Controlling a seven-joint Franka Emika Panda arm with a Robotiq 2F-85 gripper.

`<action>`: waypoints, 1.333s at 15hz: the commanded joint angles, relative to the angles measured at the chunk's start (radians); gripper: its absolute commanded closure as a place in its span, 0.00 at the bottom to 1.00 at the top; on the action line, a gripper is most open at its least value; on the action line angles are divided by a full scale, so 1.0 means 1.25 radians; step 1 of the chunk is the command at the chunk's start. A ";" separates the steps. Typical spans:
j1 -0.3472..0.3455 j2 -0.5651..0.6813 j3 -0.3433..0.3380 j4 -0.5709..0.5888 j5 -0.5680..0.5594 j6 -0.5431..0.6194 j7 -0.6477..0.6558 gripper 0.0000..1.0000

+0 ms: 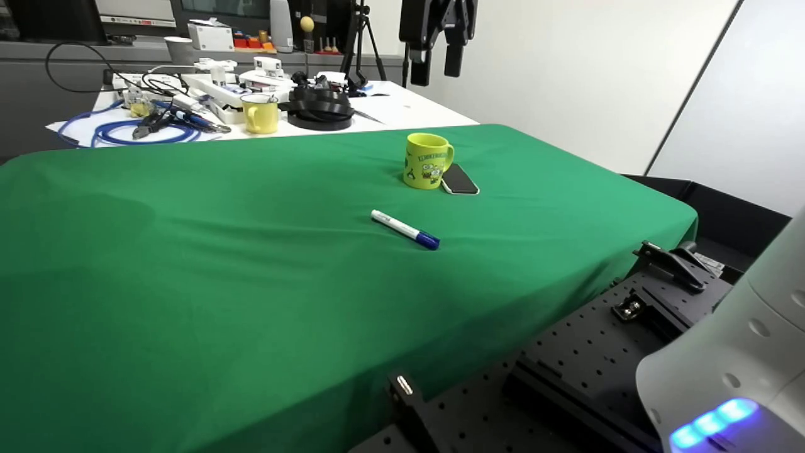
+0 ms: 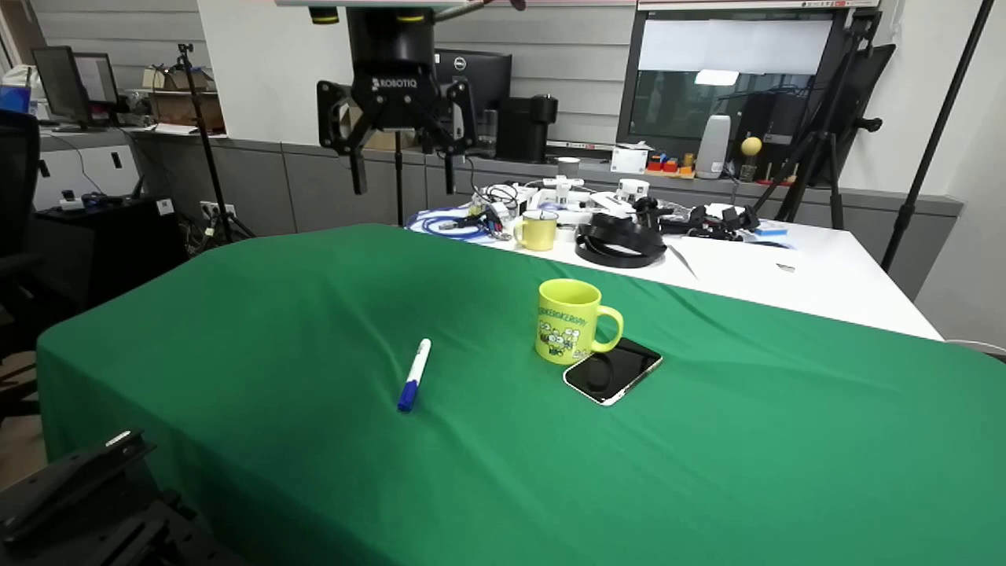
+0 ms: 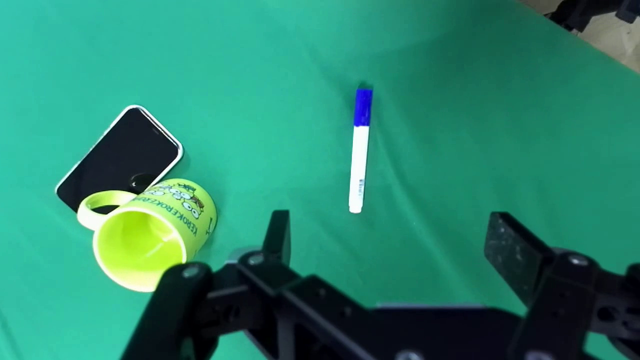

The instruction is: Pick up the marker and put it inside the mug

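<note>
The gripper (image 2: pixel 404 189) hangs, jaws spread wide, high above the green worktop (image 2: pixel 786 456); the marker (image 3: pixel 360 152) lies well below and apart, inside the edges, blue cap (image 3: pixel 363 107) toward the robot-side edge.

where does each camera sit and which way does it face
In an exterior view: raised, facing across green cloth towards a white table; white arm section lower right, gripper at top.
In an exterior view: raised, facing the yellow-green mug and phone; gripper at top, left of centre.
Wrist view: mounted with the gripper, facing down at the marker; its open fingers show at the bottom.
Both exterior views share marker, mug, phone, gripper, cloth and table.
</note>
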 commanded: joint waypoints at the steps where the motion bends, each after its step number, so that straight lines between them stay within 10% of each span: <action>1: 0.004 0.012 -0.005 0.007 -0.001 -0.001 -0.002 0.00; 8: 0.003 0.027 -0.004 0.021 -0.001 -0.003 -0.007 0.00; 20: -0.020 0.211 0.005 -0.075 -0.042 0.294 0.131 0.00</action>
